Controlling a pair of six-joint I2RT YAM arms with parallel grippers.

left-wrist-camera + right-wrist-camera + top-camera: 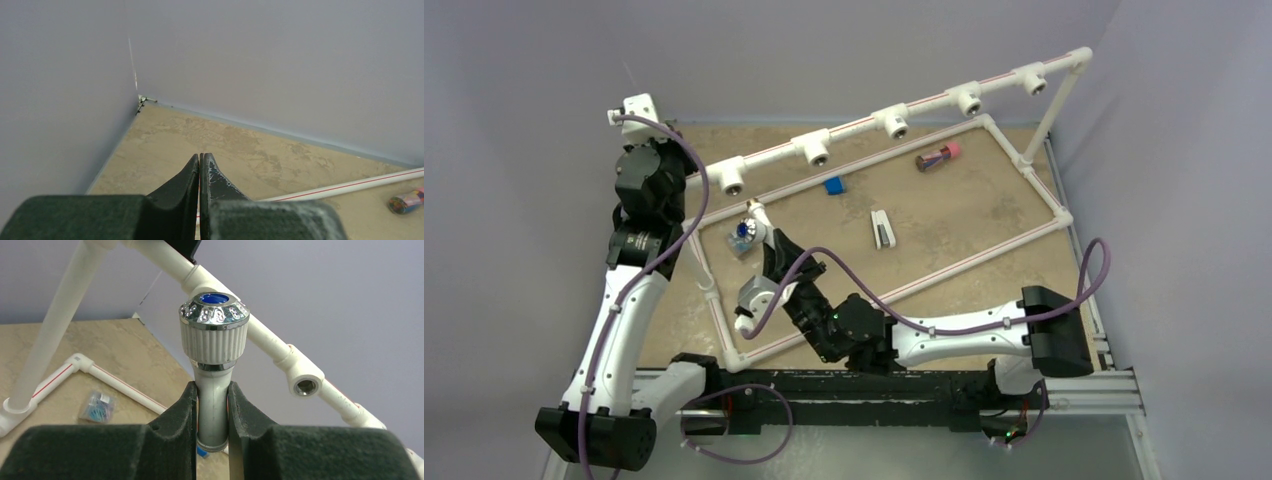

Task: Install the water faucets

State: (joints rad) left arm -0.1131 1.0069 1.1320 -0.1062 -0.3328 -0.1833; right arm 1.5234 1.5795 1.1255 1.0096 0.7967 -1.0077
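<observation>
My right claw (212,392) is clamped on the stem of a small white plastic faucet with a ribbed knob and a chrome-rimmed blue cap (214,330). It sits centre frame, knob toward the top, before the white pipe rail with round sockets (306,385). My left claw (200,162) is closed on nothing, over the tan table (165,145).
</observation>
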